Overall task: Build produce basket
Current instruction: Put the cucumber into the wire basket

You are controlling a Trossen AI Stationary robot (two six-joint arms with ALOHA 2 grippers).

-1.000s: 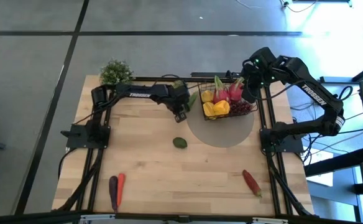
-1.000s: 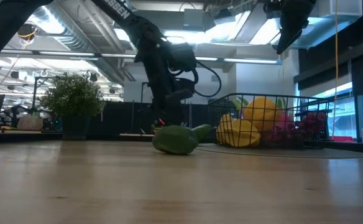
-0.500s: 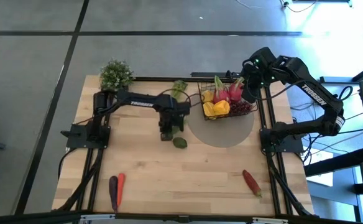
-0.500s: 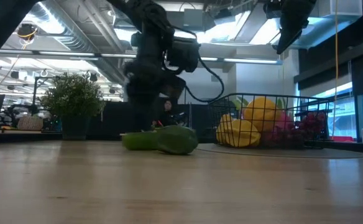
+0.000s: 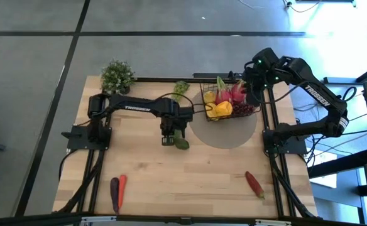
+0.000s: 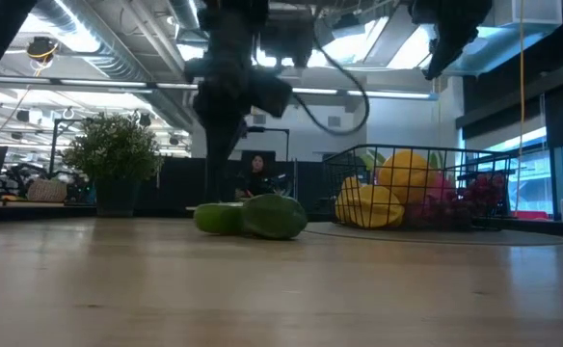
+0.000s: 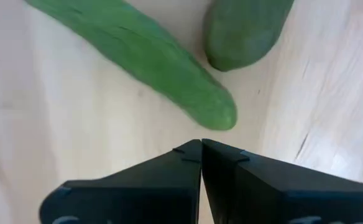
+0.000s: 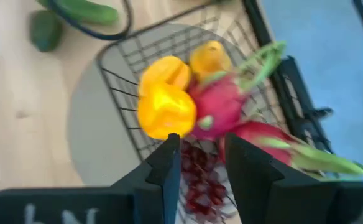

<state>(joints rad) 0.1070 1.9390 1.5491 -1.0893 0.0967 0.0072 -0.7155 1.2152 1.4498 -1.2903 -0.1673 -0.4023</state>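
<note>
The black wire basket stands at the far right on a grey round mat. It holds pink dragon fruits, a yellow pepper, another yellow fruit and purple grapes. My right gripper hangs open above the basket and touches nothing. My left gripper is shut and points down at mid-table, just above one end of the cucumber. The cucumber lies flat beside the avocado.
A bushy potted plant stands at the far left corner, and green grapes lie by the far edge. A carrot and an eggplant lie near the front left, a red chili near the front right. Bare wood lies between.
My left gripper has swung from beside the basket toward the table's near edge and left, stopping by the avocado, then risen. The cucumber has gone from beside the basket to the table next to the avocado.
</note>
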